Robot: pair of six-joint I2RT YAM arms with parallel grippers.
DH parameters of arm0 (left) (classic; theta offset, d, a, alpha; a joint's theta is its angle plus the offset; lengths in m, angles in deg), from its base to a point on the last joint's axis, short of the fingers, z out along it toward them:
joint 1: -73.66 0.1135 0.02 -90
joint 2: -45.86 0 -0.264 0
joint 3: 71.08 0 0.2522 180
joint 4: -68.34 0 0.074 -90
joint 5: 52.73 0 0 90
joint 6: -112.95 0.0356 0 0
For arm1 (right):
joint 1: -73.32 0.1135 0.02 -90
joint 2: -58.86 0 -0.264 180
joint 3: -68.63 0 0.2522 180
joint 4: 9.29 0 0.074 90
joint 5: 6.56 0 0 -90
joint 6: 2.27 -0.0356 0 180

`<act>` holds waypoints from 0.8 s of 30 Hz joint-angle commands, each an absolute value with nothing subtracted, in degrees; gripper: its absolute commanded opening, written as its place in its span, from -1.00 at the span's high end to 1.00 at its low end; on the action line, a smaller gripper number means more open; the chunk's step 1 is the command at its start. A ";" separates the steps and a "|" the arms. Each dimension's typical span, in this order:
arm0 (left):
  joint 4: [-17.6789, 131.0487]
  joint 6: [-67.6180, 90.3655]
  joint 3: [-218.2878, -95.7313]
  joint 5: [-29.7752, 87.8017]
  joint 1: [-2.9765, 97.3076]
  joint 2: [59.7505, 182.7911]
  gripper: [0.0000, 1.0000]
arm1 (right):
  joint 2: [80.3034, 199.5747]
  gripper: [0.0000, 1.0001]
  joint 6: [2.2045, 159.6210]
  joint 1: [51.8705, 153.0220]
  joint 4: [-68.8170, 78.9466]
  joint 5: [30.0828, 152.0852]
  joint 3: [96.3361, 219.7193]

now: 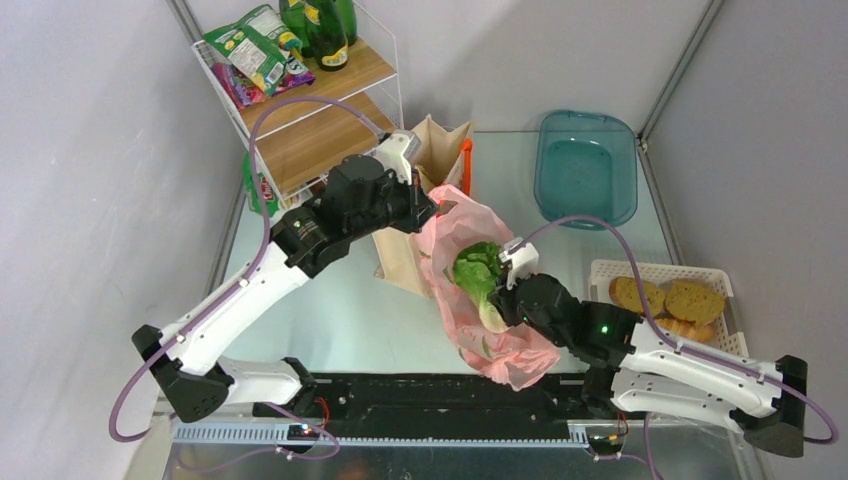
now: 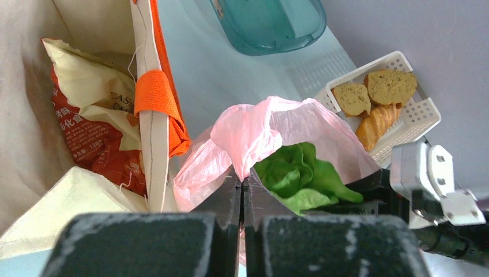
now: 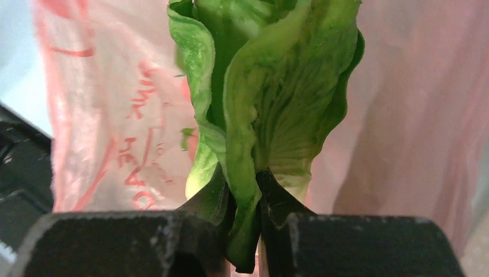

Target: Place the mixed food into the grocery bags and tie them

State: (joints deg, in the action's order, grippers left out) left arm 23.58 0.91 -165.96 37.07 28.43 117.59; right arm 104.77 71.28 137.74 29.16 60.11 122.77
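Observation:
The pink grocery bag [image 1: 455, 225] is held up at mid-table with its mouth open. My left gripper [image 1: 432, 207] is shut on the bag's top edge [image 2: 254, 130]. The pale-green lettuce head [image 1: 478, 272] sits in the bag's mouth, and my right gripper [image 1: 505, 292] is shut on its lower leaves. The right wrist view shows a leaf pinched between the fingers [image 3: 214, 193], with pink plastic [image 3: 115, 115] behind the lettuce [image 3: 271, 86]. The beige tote [image 1: 440, 150] with an orange handle [image 2: 155, 92] stands just behind. Bread rolls [image 1: 695, 300] lie at the right.
The rolls rest in a white lattice basket [image 1: 660, 267] by the right arm. A teal tray [image 1: 585, 165] sits at the back right. A wire shelf [image 1: 310, 140] at the back left holds green bottles [image 1: 325, 35] and snack packets. A red snack bag [image 2: 86, 133] lies inside the tote.

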 commanded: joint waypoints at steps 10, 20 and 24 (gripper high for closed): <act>24.17 1.78 -177.98 34.06 29.19 119.03 1.00 | 106.06 0.68 60.35 134.49 46.95 50.33 127.87; 24.19 -0.04 -181.58 27.94 29.13 124.85 1.00 | 97.83 -0.52 59.08 129.93 53.51 57.01 136.97; 24.32 -0.74 -180.06 25.86 28.47 125.97 1.00 | 94.41 -0.54 58.15 124.35 55.13 60.41 140.39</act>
